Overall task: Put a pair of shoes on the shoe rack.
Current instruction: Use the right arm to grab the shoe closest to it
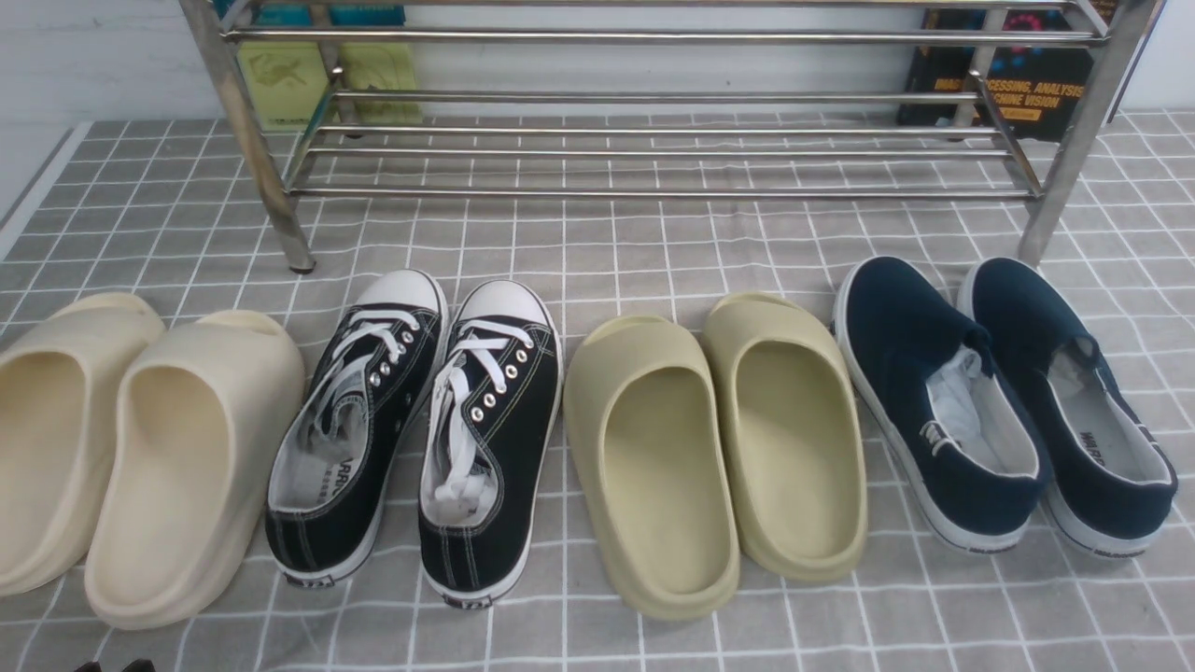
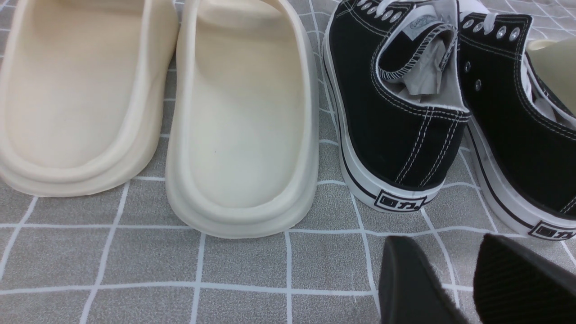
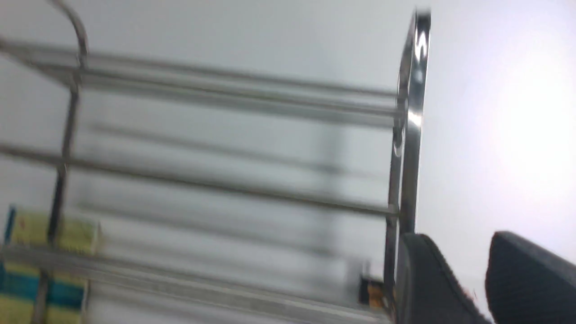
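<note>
The pair of shoes (image 1: 910, 355), two navy slip-ons with white soles, stands on the grey checked cloth at the right end of the row, just in front of the shoe rack's right leg. The steel-tube shoe rack (image 1: 653, 37) spans the back, and its shelves carry no shoes. It shows blurred in the right wrist view (image 3: 407, 135). My left gripper (image 2: 445, 240) is open and empty, low over the cloth behind the heels of the black lace-up sneakers (image 2: 396, 112). Only its tips show in the front view (image 1: 114, 666). My right gripper (image 3: 459, 238) is open and empty, raised and facing the rack's right upright.
From left to right the row holds cream slippers (image 1: 177, 467), black lace-up sneakers (image 1: 420, 420), olive slippers (image 1: 719, 439) and the navy pair. Books (image 1: 1018, 84) and green boxes (image 1: 280, 79) stand behind the rack. Bare cloth lies between the row and the rack.
</note>
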Available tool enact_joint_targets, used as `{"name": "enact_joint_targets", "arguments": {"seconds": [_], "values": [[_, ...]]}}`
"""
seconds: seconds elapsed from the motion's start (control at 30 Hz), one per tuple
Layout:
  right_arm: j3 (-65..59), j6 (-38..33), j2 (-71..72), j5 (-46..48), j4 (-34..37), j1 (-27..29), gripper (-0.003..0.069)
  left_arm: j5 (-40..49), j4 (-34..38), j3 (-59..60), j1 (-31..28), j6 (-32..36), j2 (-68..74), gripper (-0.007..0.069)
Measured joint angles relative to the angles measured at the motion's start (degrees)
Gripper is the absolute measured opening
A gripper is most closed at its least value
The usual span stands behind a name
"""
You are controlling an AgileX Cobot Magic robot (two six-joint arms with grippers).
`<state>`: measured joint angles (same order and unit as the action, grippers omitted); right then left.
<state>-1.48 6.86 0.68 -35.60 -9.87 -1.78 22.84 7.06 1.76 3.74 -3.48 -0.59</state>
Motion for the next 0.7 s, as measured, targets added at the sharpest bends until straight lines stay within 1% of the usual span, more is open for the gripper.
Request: {"name": "enact_joint_targets", "arguments": {"seconds": [0.13,0.2,0.27,0.3,0.33,0.4,0.43,0.5,0.57,0.63,0.67,0.7], "values": [[1.24,3.17,-1.52,-5.13,2.52,0.00,0.0244,0.00,0.00,0.00,0.00,0.00,0.00,0.0239],[5.46,4.09,-5.90,-5.51,3.65,0.00,0.0244,0.00,0.00,0.00,0.00,0.00,0.00,0.0239],[8.33,4.27,-9.60,-4.71,3.81,0.00,0.0244,0.00,0.00,0.00,0.00,0.00,0.00,0.0239],[12.47,4.33,-14.69,-2.77,3.81,0.00,0.0244,0.00,0.00,0.00,0.00,0.00,0.00,0.0239],[13.47,4.33,-15.38,-2.45,3.81,0.00,0.0244,0.00,0.00,0.00,0.00,0.00,0.00,0.0239],[18.71,4.46,-24.97,1.25,3.81,0.00,0.0244,0.00,0.00,0.00,0.00,0.00,0.00,0.0239],[19.41,4.53,-26.49,1.45,3.81,0.00,0.0244,0.00,0.00,0.00,0.00,0.00,0.00,0.0239],[22.64,4.65,-34.70,2.27,3.81,0.00,0.0244,0.00,0.00,0.00,0.00,0.00,0.00,0.0239],[23.52,4.64,-38.93,1.31,3.81,0.00,0.0244,0.00,0.00,0.00,0.00,0.00,0.00,0.0239],[24.53,4.72,-46.33,-4.02,3.57,0.00,0.0244,0.00,0.00,0.00,0.00,0.00,0.00,0.0239],[24.56,4.72,-46.89,-4.50,3.47,0.00,0.0244,0.00,0.00,0.00,0.00,0.00,0.00,0.0239],[24.70,5.20,-49.55,-7.04,2.79,0.00,0.0244,0.00,0.00,0.00,0.00,0.00,0.00,0.0239]]}}
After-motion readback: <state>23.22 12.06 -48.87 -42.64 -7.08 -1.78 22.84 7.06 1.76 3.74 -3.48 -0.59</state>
